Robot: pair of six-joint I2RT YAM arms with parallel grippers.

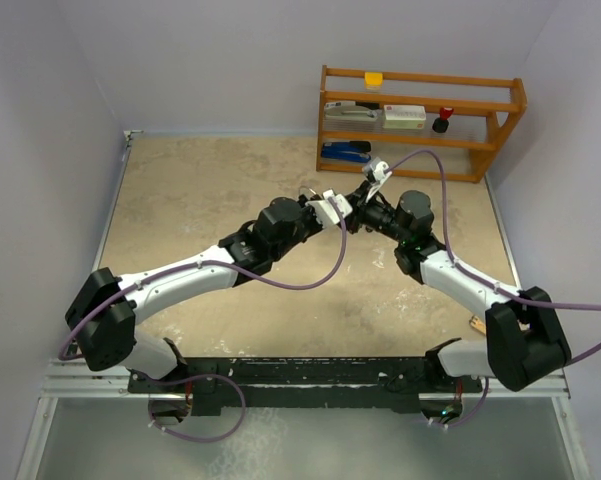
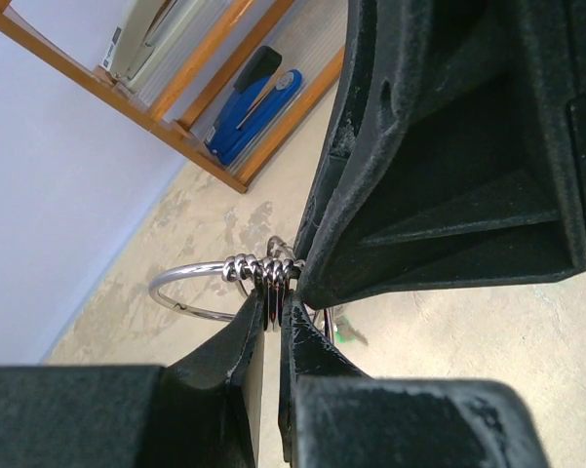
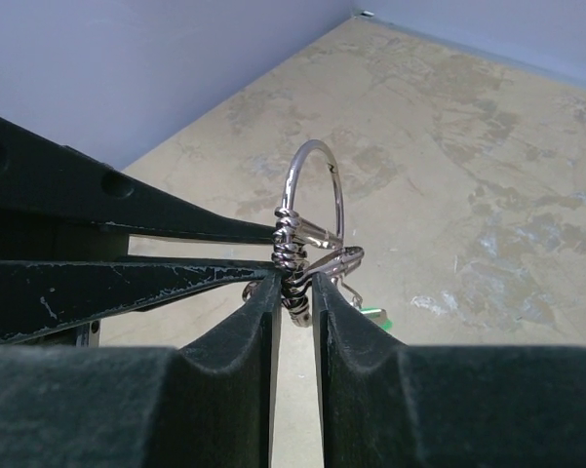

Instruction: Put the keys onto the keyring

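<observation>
Nearest the lens, the left fingers (image 2: 229, 370) were pressed together on the keyring (image 3: 313, 144), pinching it at the stack of silver keys (image 3: 291, 255) and holding it aloft over the tabletop (image 1: 200, 190), probably to steady it for the other arm. From the right, the right fingers (image 3: 239, 370) flanked that same stack with only a narrow gap; whether they gripped it could not be told. A speck of green key head (image 3: 374, 315) showed just beneath

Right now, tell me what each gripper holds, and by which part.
Left gripper pinches the thin round silver wire keyring at its bunched key loops. Right gripper straddles that same bunch; grip unclear.
</observation>
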